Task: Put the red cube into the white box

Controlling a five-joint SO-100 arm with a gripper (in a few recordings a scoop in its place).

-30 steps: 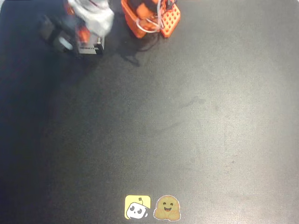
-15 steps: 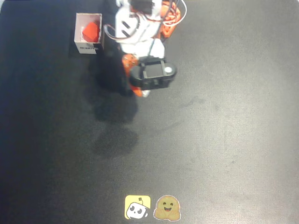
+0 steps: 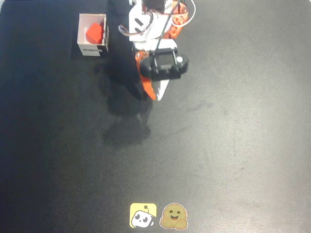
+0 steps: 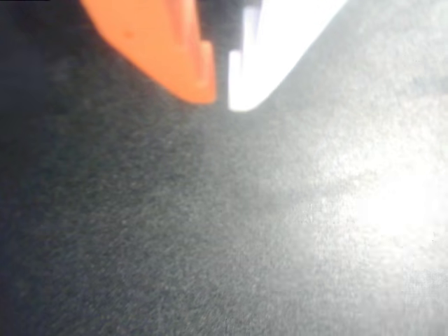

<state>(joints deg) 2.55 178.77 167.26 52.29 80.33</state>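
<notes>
Overhead view: the red cube [image 3: 94,33] sits inside the white box [image 3: 81,41] at upper left, so the placing looks done. The fingers [image 4: 221,98], nearly pressed together and empty, hang over bare worktop [image 3: 228,145].

- Overhead view: dim, soft; blurred shadows fall below-left of the arm [image 3: 158,68] on the dark table [image 3: 233,145].
- Wrist view: defocused, grainy; glare right of the gripper [image 4: 222,94].
</notes>
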